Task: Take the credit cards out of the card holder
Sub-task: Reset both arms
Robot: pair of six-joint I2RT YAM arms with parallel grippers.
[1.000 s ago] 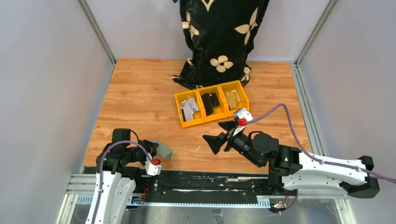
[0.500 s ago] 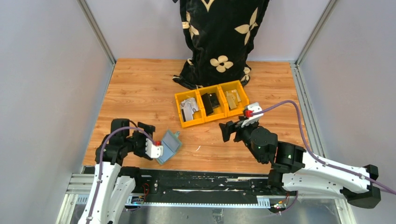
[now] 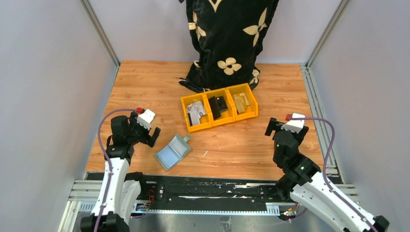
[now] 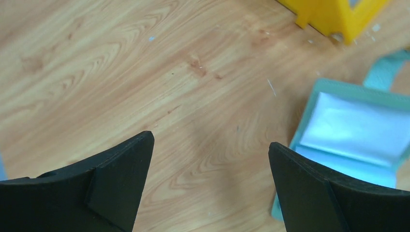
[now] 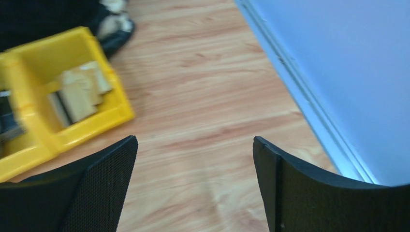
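The card holder lies flat and open on the wooden table, pale inner face up, its small tab pointing toward the bins. In the left wrist view the card holder sits to the right of my fingers. My left gripper hovers left of it, open and empty. My right gripper is far to the right, open over bare wood. Flat white cards, apparently the credit cards, lie in the left yellow bin.
A row of three yellow bins stands mid-table; the middle one holds a black object, the right one tan cards. A black patterned cloth hangs at the far edge. Grey walls close both sides.
My left gripper opened and let go of the card holder, which now lies flat; the arm drew back to the left. My right arm swung from the middle to the right.
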